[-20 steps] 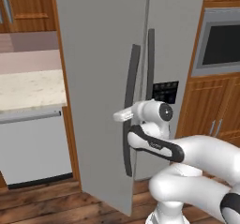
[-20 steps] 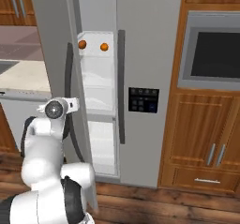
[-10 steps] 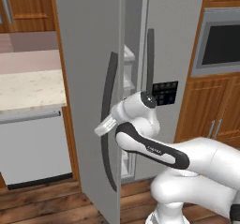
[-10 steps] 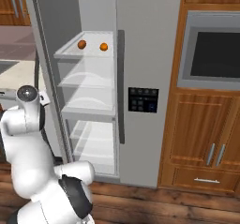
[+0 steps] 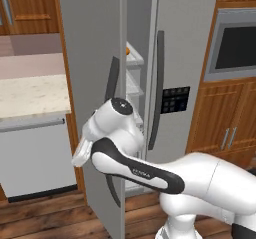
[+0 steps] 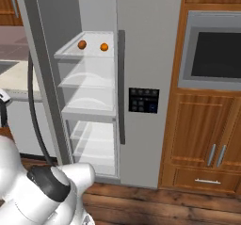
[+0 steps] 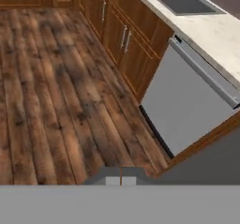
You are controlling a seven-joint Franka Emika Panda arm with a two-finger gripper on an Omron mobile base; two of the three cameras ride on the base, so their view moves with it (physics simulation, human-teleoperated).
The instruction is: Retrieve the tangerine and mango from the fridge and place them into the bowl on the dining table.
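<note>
The fridge stands with its left door swung wide open. Two small orange fruits, one darker and one brighter, lie on the top clear shelf; I cannot tell which is the tangerine and which the mango. One fruit peeks past the door edge. My gripper is shut on nothing, left of the door's dark handle, facing the floor and away from the fridge. The bowl and the dining table are out of view.
A white dishwasher sits under a beige counter with a sink, left of the open door. A wall oven and wooden cabinets stand right of the fridge. Wood floor lies below.
The left fridge door has swung from nearly closed to wide open, uncovering the shelves. My hand swept left and down with it, and its fingers closed.
</note>
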